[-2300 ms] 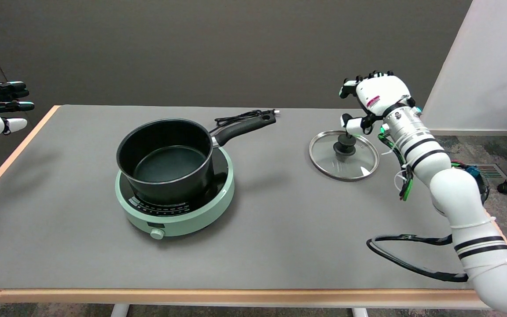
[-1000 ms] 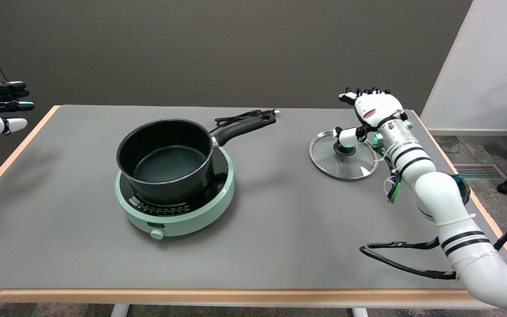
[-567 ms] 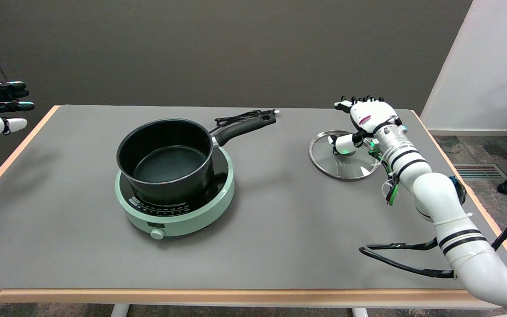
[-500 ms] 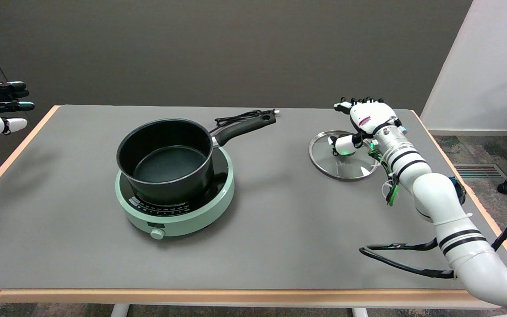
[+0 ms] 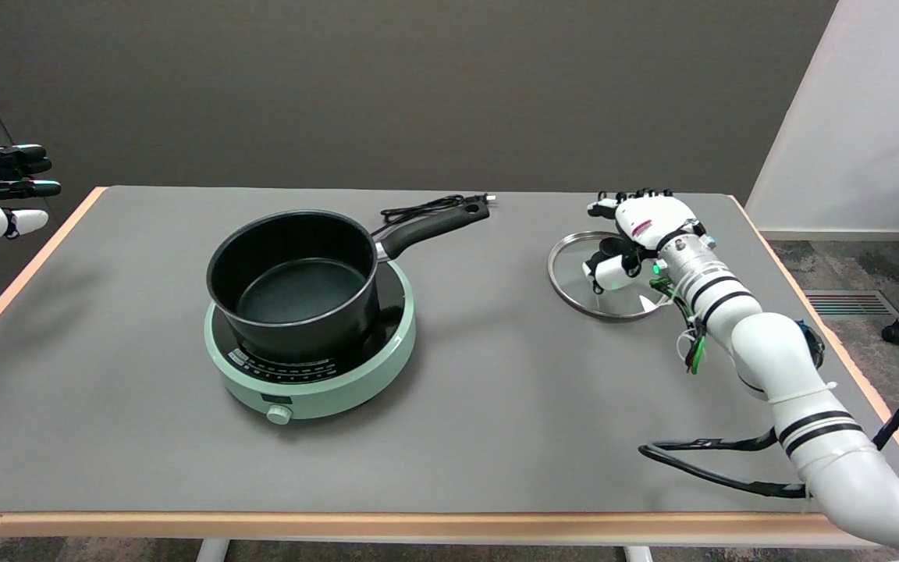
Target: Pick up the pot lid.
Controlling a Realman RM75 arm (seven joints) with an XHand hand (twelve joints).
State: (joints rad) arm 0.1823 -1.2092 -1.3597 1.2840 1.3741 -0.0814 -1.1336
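Right hand [image 5: 641, 226] low over lid [image 5: 574, 285], palm down, knuckles toward far edge. Thumb dropped on near side of where knob sits; knob itself partly visible between thumb and fingers. Fingers over far side, tips visible. Cannot tell whether thumb and fingers actually pinch knob or just bracket it. Contact not visible from this angle.

Lid directly under and slightly left of hand, glass, metal rim, flat on table [image 5: 496, 437]. Rim looks level all round, no lift showing.

Progress: approach looks done, hand placed at knob. Grasp not confirmed. Lift not yet done. Left to do: close on knob firmly, raise lid off table.

Well left of hand: pot [image 5: 293, 281] on green cooker [image 5: 313, 378], open, handle pointing toward hand's side. Cord [image 5: 426, 207] behind pot. Black cable [image 5: 719, 460] looped on table below forearm, near front edge. Not in the way.
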